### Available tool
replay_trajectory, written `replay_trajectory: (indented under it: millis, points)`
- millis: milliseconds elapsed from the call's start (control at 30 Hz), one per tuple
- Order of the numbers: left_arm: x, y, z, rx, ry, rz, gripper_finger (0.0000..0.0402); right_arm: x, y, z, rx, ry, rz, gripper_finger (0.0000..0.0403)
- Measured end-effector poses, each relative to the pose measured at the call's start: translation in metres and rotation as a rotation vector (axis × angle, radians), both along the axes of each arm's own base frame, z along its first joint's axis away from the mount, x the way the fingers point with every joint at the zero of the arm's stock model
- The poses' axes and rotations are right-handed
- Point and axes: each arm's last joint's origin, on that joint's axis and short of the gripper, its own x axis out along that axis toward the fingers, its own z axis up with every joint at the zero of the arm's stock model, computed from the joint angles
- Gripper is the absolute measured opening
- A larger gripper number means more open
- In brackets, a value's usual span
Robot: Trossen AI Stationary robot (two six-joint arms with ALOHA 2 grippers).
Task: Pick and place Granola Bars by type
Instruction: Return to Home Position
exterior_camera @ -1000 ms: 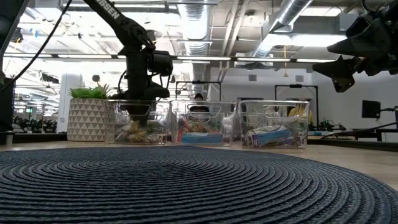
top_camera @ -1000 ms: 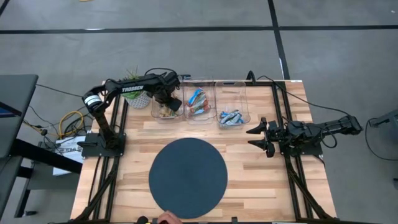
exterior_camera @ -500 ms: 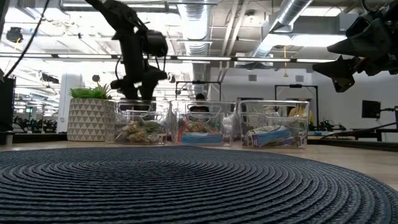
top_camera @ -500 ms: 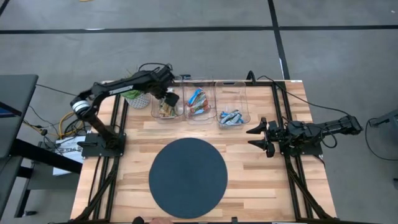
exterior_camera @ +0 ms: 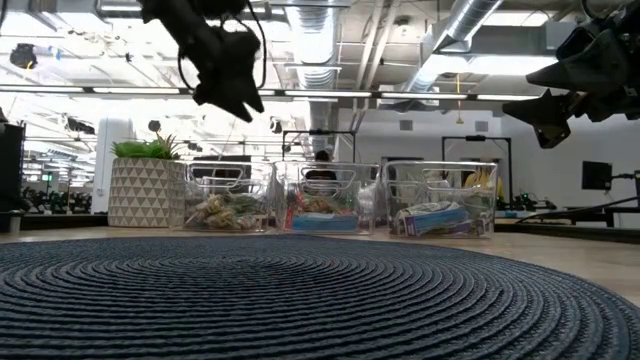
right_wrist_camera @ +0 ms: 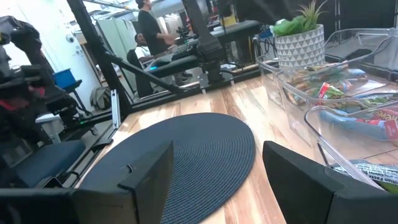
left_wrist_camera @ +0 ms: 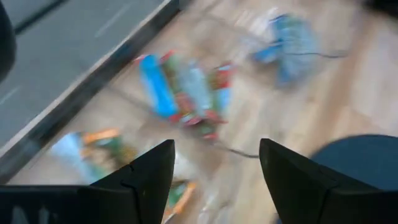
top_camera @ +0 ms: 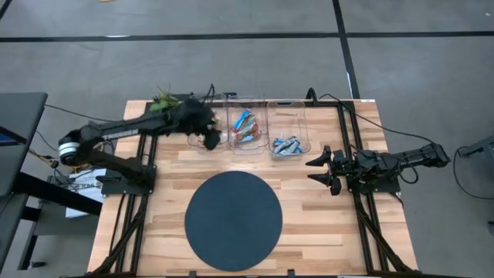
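Beneath the open, empty jaws of the left gripper (left_wrist_camera: 216,144), Granola Bars (left_wrist_camera: 186,93) lie in bins (top_camera: 287,103).

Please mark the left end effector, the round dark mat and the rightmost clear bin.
left end effector (left_wrist_camera: 216,144): left wrist view, midway between its open fingertips.
round dark mat (top_camera: 233,220): high view, its centre.
rightmost clear bin (top_camera: 287,103): high view, its far rim.
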Motion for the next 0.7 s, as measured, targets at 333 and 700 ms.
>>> replay_trajectory:
  millis: [333,700]
  points:
    - [-0.026,-0.062,-0.053,0.010,-0.331,-0.254,0.0229,0.000,0.000,0.000,0.000,0.001,0.000,0.0244]
    - [-0.064,-0.092,-0.095,0.048,-0.604,-0.373,0.0229,0.000,0.000,0.000,0.000,0.000,-0.001,0.0244]
